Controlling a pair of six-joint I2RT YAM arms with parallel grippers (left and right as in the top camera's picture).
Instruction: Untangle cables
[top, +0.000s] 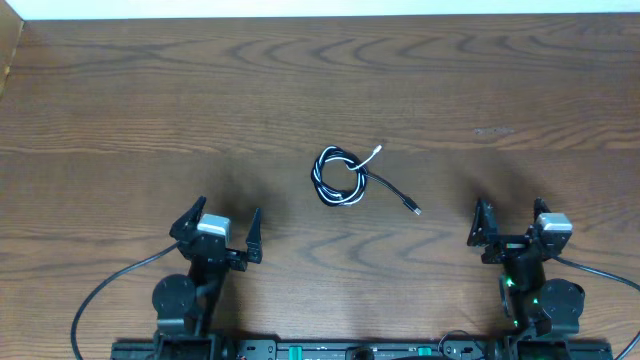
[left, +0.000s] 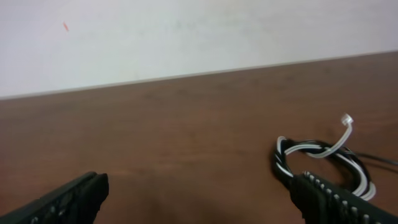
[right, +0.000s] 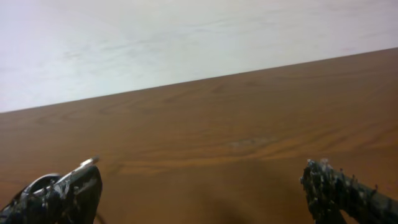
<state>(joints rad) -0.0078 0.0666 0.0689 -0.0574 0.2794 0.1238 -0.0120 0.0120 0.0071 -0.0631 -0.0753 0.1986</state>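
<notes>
Tangled cables (top: 341, 178) on the table (top: 120, 100).
Both released and empty, left fingers (top: 253, 236) and right fingers (top: 483, 226) flank the cables, well apart.

The cables (top: 340, 177) lie on the table (top: 120, 100) as one coiled bundle near its middle. One plug end (top: 377, 150) sticks out behind the bundle to the right, and another plug end (top: 416, 211) lies before the bundle to the right. The left gripper (top: 222, 232) stands before the bundle to the left and the right gripper (top: 512, 228) before it to the right, both well apart from it.
</notes>
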